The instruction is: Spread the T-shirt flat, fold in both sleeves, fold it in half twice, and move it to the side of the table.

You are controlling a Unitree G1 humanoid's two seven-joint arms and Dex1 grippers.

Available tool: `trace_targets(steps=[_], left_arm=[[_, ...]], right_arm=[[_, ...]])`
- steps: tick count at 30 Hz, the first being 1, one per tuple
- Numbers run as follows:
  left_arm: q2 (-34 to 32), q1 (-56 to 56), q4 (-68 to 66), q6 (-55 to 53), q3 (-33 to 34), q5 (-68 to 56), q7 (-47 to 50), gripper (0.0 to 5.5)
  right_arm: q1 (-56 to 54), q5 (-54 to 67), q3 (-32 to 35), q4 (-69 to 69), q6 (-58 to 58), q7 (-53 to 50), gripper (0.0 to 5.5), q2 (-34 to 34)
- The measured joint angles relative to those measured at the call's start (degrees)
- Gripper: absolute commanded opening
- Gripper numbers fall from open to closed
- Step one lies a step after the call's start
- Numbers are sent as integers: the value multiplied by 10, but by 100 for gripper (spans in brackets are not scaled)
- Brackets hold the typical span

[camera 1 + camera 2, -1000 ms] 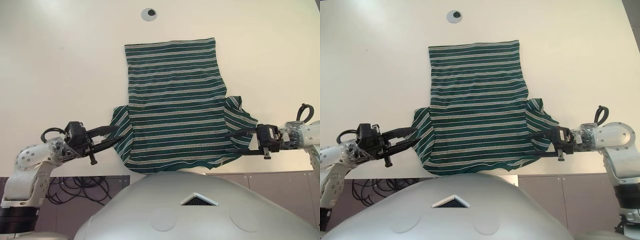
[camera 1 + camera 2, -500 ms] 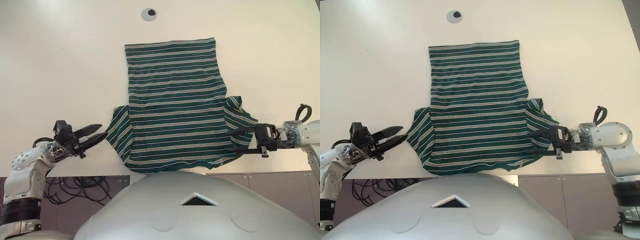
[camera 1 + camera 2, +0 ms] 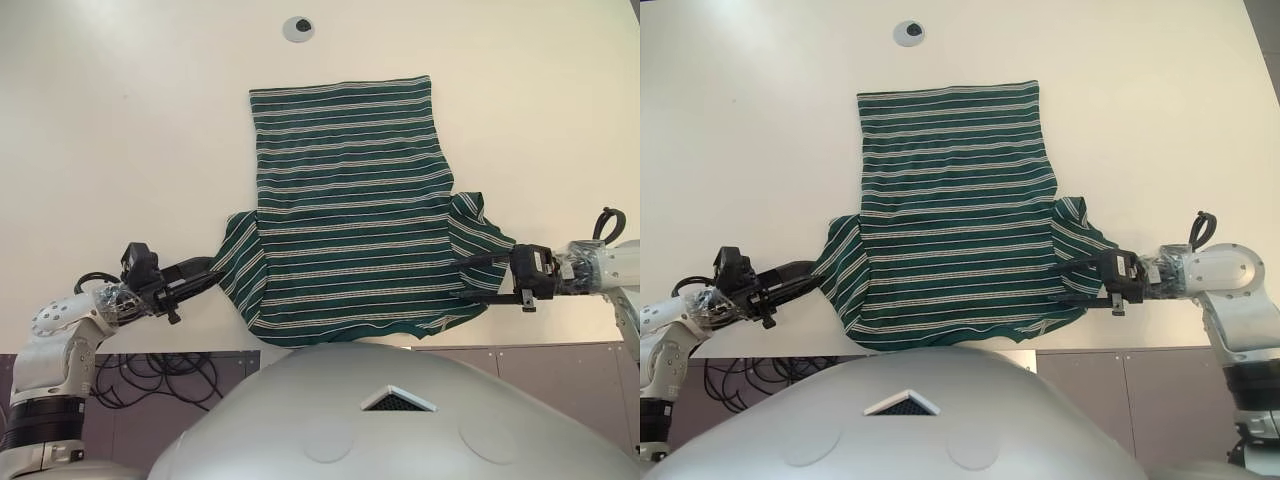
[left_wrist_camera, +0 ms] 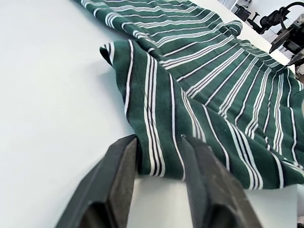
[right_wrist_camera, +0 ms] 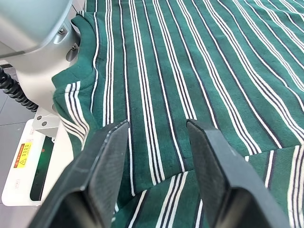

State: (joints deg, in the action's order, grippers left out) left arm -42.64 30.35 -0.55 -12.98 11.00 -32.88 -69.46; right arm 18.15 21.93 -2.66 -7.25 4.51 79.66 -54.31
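Note:
A dark green T-shirt (image 3: 350, 210) with white stripes lies on the white table (image 3: 120, 150), hem far from me, both sleeves bunched in at its sides. My left gripper (image 3: 210, 270) is low at the left sleeve (image 4: 142, 90). Its fingers (image 4: 123, 156) are open, with the sleeve's edge lying between their tips. At the other side, my right gripper (image 3: 462, 280) is open over the crumpled right sleeve (image 3: 480, 235), and striped cloth (image 5: 156, 71) lies flat under its two fingers.
A small grey round disc (image 3: 297, 28) is set in the table beyond the shirt. The table's near edge runs just under both grippers, with cables (image 3: 150, 375) hanging below it on the left. Bare tabletop lies on either side of the shirt.
My left gripper pulled back to the left, then returned to the left sleeve with its fingers narrower. My right gripper stayed at the right sleeve. The shirt has not shifted.

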Motion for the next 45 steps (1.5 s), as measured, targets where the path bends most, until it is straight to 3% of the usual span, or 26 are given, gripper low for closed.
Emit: trace_targets(steps=[7, 17, 33, 43, 45], left_arm=[[0, 8, -1, -5, 0, 2, -9, 3], [30, 10, 117, -98, 13, -90, 1, 3], [127, -83, 130, -128, -131, -66, 47, 3], [165, -104, 170, -148, -188, -62, 83, 3], [168, -104, 171, -147, -196, -58, 94, 35]], right_arm=[[0, 0, 0, -7, -5, -1, 223, 0], [-7, 1, -2, -14, -16, -6, 223, 0], [-13, 2, -1, -13, -21, -11, 223, 20], [-5, 25, 43, -9, -24, -26, 223, 21], [-5, 25, 50, -1, -22, -34, 223, 22]])
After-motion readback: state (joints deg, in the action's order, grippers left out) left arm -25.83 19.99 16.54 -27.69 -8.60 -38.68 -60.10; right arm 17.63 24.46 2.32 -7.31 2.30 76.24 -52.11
